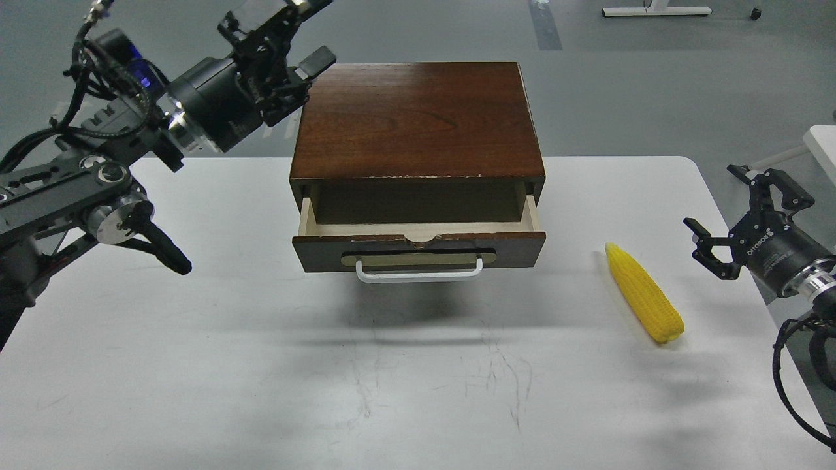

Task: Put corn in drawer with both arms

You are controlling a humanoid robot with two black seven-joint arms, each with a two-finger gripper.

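Observation:
The yellow corn [644, 294] lies on the white table [196, 365], right of the drawer, pointed end away from me. The dark brown drawer [418, 250] with its white bar handle [418, 274] is pulled partly out of the reddish-brown-topped box [418, 117]; its pale inside shows empty. My left gripper [312, 32] is open and empty, raised by the box's back left corner. My right gripper [712, 197] is open and empty, above the table's right edge, just right of the corn.
My left arm's elbow and links [98, 196] hang over the table's left side. A white desk edge [824, 143] stands at the far right. Grey floor lies beyond the table.

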